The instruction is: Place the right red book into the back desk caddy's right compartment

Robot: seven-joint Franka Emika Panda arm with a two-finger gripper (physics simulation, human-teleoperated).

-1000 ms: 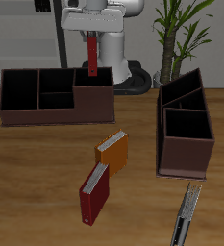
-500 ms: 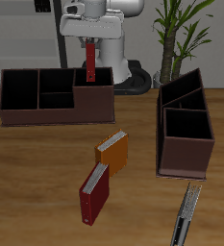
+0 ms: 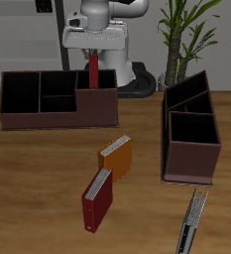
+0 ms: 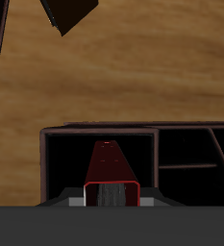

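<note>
My gripper (image 3: pixel 92 47) is shut on the right red book (image 3: pixel 92 71) and holds it upright. The book's lower end dips into the right compartment (image 3: pixel 105 82), the taller end section of the back desk caddy (image 3: pixel 38 114), a long dark brown-maroon box at the table's back. In the wrist view the book (image 4: pixel 109 161) hangs from my gripper (image 4: pixel 111 194) inside the dark squarish compartment (image 4: pixel 65 159). Whether the book touches the compartment floor is hidden.
An orange book (image 3: pixel 117 157) and a second red book (image 3: pixel 97 198) stand near the table's middle, toward the front. Another dark caddy (image 3: pixel 189 139) with slanted tops stands to the side, with a thin grey-and-black object (image 3: pixel 191 220) before it. A plant (image 3: pixel 186 30) stands behind.
My gripper has moved down with the red book. The book's lower end has gone from above the caddy's taller end section to below its rim.
</note>
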